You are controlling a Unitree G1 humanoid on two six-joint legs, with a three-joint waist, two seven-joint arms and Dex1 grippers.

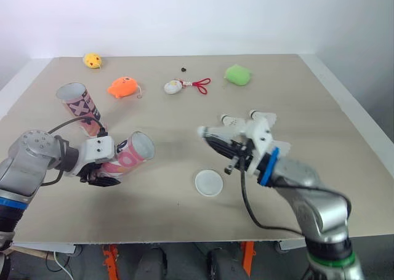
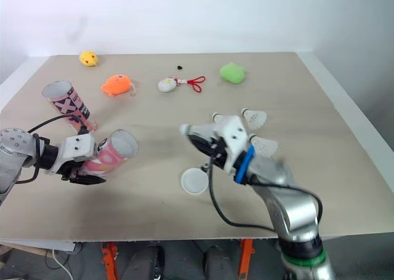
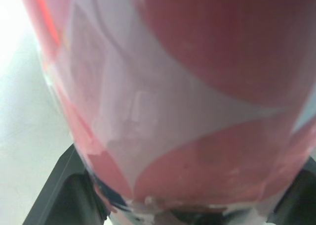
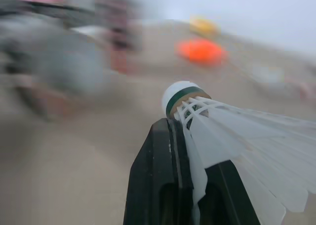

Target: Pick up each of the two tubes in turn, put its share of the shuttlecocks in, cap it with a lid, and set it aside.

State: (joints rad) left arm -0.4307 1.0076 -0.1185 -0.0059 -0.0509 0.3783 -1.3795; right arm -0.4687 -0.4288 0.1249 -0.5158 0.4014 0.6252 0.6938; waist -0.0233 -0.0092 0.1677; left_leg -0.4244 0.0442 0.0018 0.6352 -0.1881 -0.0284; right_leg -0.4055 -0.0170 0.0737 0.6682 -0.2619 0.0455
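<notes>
Beige table point(image 1: 184, 101), left to right: 1 spare tube point(image 1: 80, 108) stands open; the left gripper point(image 1: 98, 174) clamps a tilted tube point(image 1: 129, 154); 1 lid point(image 1: 209, 183) lies unused; the right gripper point(image 1: 218, 146) pinches a shuttlecock point(image 1: 203, 132), loose shuttlecocks point(image 2: 253, 116) beyond. Filling seems barely begun, with no tube capped. Right wrist view adds the cork's green band.

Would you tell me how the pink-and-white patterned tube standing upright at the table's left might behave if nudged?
The standing tube is tall on a narrow base, so a push near its open top would probably tip it. Being round, it would likely roll once down.
</notes>
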